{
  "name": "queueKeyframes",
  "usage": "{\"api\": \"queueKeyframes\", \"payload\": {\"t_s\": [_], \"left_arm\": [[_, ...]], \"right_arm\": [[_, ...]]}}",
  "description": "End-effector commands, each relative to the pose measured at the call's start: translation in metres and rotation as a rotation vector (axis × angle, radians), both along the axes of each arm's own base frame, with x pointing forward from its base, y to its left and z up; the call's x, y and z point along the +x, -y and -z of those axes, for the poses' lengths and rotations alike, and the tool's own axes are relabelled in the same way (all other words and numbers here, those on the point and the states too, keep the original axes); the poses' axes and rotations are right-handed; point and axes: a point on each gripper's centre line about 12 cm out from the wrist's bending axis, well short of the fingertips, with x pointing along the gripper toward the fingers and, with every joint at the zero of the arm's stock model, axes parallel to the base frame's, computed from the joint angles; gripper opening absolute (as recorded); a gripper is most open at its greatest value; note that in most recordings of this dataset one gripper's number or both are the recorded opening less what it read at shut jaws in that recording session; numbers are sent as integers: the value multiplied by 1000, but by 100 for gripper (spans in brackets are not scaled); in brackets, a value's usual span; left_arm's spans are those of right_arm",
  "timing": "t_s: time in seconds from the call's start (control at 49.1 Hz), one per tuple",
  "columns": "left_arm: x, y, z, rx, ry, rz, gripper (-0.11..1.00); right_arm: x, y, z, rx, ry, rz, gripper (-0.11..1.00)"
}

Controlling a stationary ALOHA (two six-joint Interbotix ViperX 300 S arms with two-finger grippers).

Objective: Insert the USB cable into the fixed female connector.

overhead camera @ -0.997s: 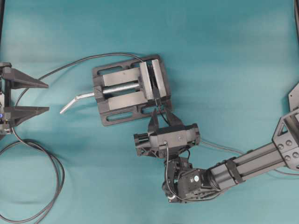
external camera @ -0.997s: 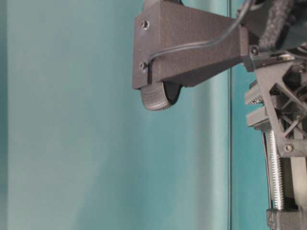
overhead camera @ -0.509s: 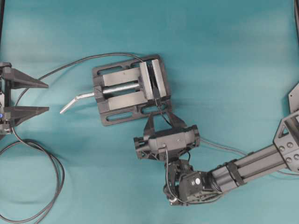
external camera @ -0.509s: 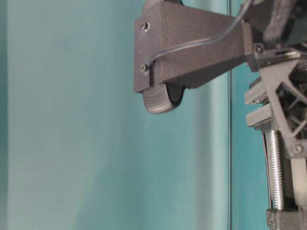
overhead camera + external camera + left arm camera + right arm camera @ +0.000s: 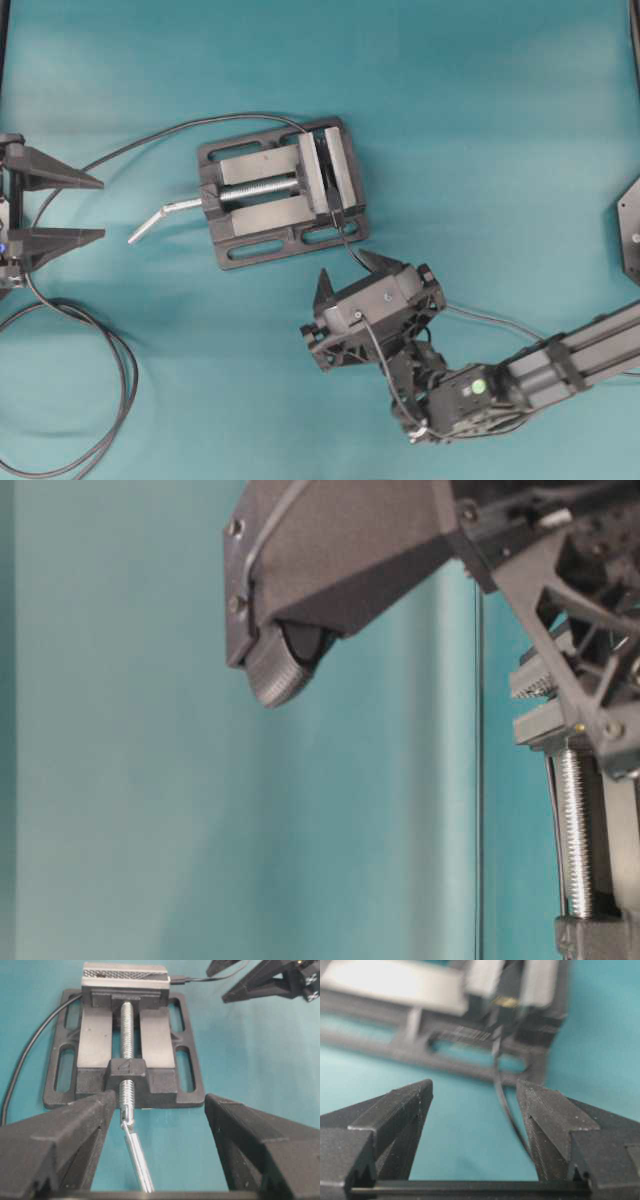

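The fixed female connector (image 5: 327, 178) is clamped between the jaws of the vise (image 5: 262, 205). The USB cable (image 5: 348, 243) runs from those jaws down under my right gripper (image 5: 345, 268). In the right wrist view its black plug (image 5: 506, 1002) sits at the socket between the jaws, a little metal showing, and the thin cable (image 5: 501, 1087) trails back beside my right finger. That gripper (image 5: 474, 1087) is open, holds nothing and stands a short way off the vise. My left gripper (image 5: 101, 208) is open at the far left, facing the vise handle (image 5: 137, 1155). The plug (image 5: 178, 980) also shows there.
The vise's silver screw handle (image 5: 160, 214) sticks out to the left. A longer dark cable (image 5: 112, 372) lies in big loops at the lower left and runs up to the vise top. The right arm (image 5: 560, 360) crosses the lower right. The upper part of the table-level view is taken up by the right gripper body (image 5: 340, 560).
My right gripper has opened, let go of the USB cable near the vise, and drawn back down and to the right. The left gripper has not moved.
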Motion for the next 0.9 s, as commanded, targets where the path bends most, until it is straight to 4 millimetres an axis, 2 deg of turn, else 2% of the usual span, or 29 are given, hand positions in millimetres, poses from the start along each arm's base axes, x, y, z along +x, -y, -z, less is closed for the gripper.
{"api": "queueKeyframes", "payload": {"t_s": [0.0, 0.224, 0.366, 0.59, 0.875], "left_arm": [[3, 0, -6, 16, 14, 8, 88], [1, 0, -1, 11, -12, 8, 89], [0, 0, 2, -2, -34, 3, 88], [-2, 1, 8, -10, -64, 2, 89], [-6, 1, 14, -11, -44, -1, 88]], "right_arm": [[-3, -2, -22, 72, 51, -57, 73], [-26, 8, -20, 101, 21, -125, 74], [-47, 16, -19, 125, -8, -168, 74], [-77, 26, -29, 174, 7, -352, 74], [-129, 52, -37, 158, 4, -499, 74]]}}
